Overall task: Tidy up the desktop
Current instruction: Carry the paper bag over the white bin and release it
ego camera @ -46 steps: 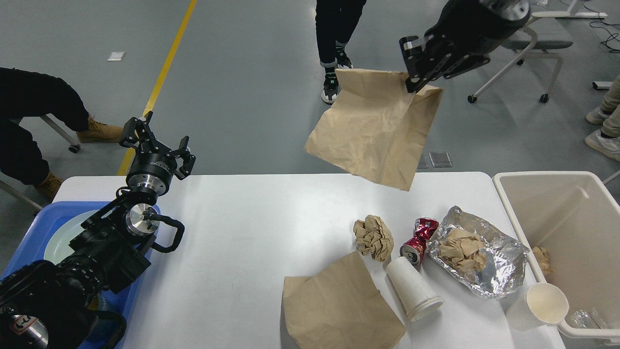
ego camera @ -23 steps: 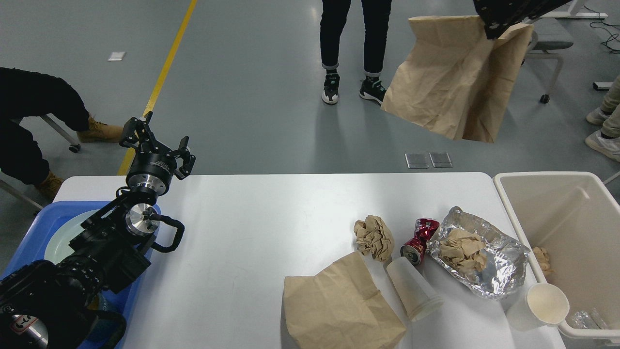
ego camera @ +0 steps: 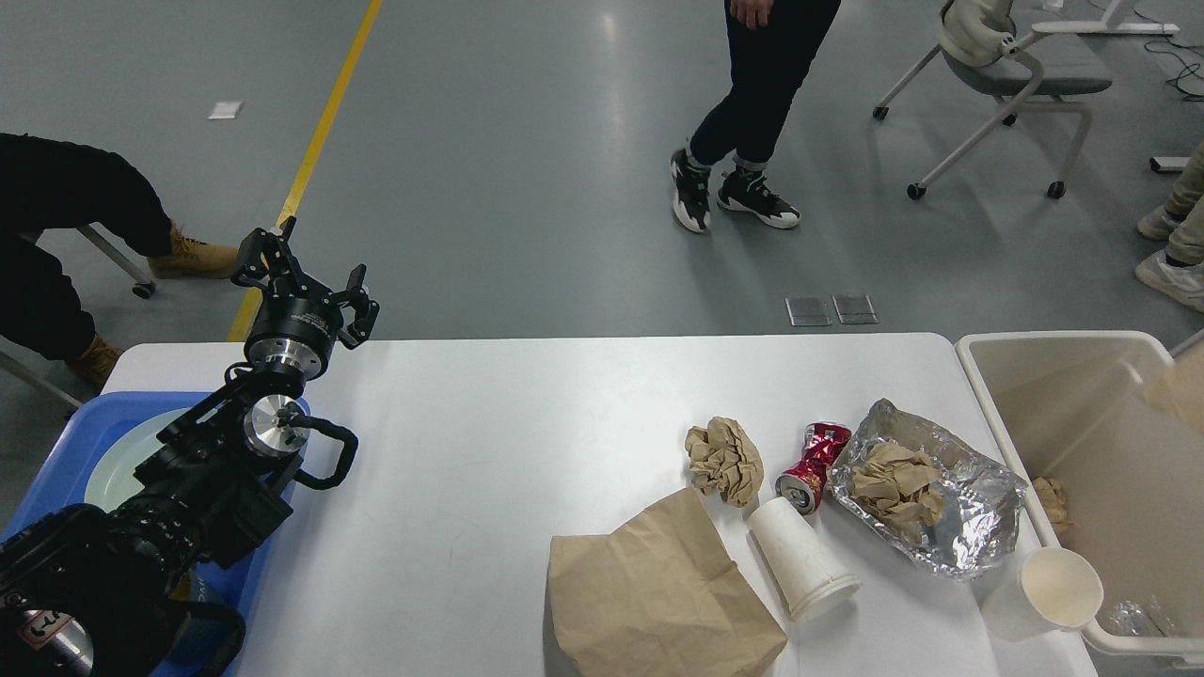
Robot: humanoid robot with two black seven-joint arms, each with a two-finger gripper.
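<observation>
Head view, setting: grey workshop floor with a yellow line [ego camera: 320,132], a person's legs [ego camera: 743,122] beyond the far edge, a wheeled chair [ego camera: 1006,66] at upper right. Item one, the surface: the desktop [ego camera: 489,451], white, rounded corners, fills the lower middle of the view; its left and centre lie bare, the litter sits at the right. Item two, blue tray [ego camera: 56,442] with a pale plate in it, at the left end, partly under your left arm. Item three, left hand [ego camera: 303,277]: raised over the far left corner, fingers spread apart, holding nothing. Item four, right hand: out of view, so you cannot tell its state. Item five, beige bin [ego camera: 997,395] just beside the right end; a scrap of brown paper [ego camera: 1180,390] shows at the frame's right edge above it, and whether it is held or falling cannot be told. Item six, remaining litter: flat brown paper bag [ego camera: 658,592] at the near edge; white paper cup [ego camera: 800,555] on its side beside it; crumpled paper ball [ego camera: 724,459]; crushed red can [ego camera: 815,465] touching the foil wrapper [ego camera: 931,503], which holds more crumpled paper; a second cup [ego camera: 1049,592] upright near the bin. Handling note: work from the bin outwards with the right arm. You would do well to take light pieces by an edge, and to lift the foil level so its contents stay inside.
</observation>
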